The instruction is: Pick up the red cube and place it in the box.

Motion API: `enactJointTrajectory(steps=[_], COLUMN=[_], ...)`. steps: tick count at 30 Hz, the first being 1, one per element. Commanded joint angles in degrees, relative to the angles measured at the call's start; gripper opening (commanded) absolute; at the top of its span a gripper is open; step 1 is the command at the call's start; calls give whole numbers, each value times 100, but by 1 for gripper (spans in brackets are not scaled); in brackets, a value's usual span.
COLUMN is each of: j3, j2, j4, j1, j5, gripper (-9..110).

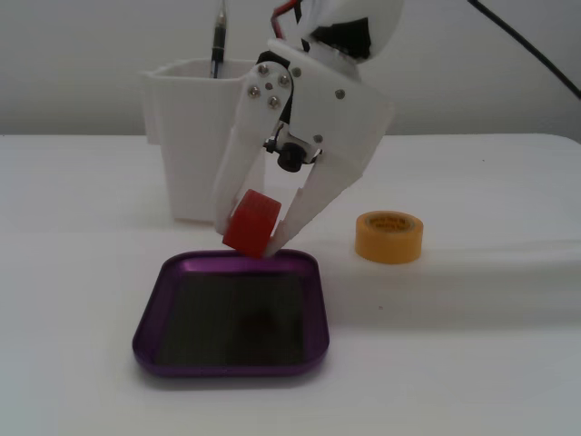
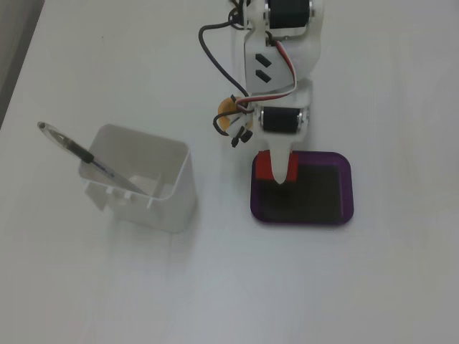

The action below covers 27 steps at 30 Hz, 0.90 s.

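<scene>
The red cube [image 1: 251,222] is clamped between the two white fingers of my gripper [image 1: 256,238], which is shut on it and holds it just above the far rim of the purple box [image 1: 182,361]. In a fixed view from above, the red cube [image 2: 266,167] shows beside the white finger [image 2: 281,161] over the upper left corner of the box [image 2: 346,195]. The box's dark inside holds nothing.
A tall white plastic cup [image 1: 186,136] with a pen [image 1: 219,41] in it stands behind the box; from above the cup [image 2: 143,179] is left of the box. A yellow tape roll [image 1: 388,236] lies to the right on the white table.
</scene>
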State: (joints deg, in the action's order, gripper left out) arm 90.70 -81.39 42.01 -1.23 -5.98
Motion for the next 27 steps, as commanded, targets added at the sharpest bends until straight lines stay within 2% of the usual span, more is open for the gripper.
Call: enactJointTrajectory(steps=[1,19,23,27], j3=[-290,-281,-281,-686], j2=[-70,519,422,229], j4=[-123,-62,-44,677], j1=[-18,-26,-44,-176], j5=[35,26,18,-9], gripper=[-1,0,9,22])
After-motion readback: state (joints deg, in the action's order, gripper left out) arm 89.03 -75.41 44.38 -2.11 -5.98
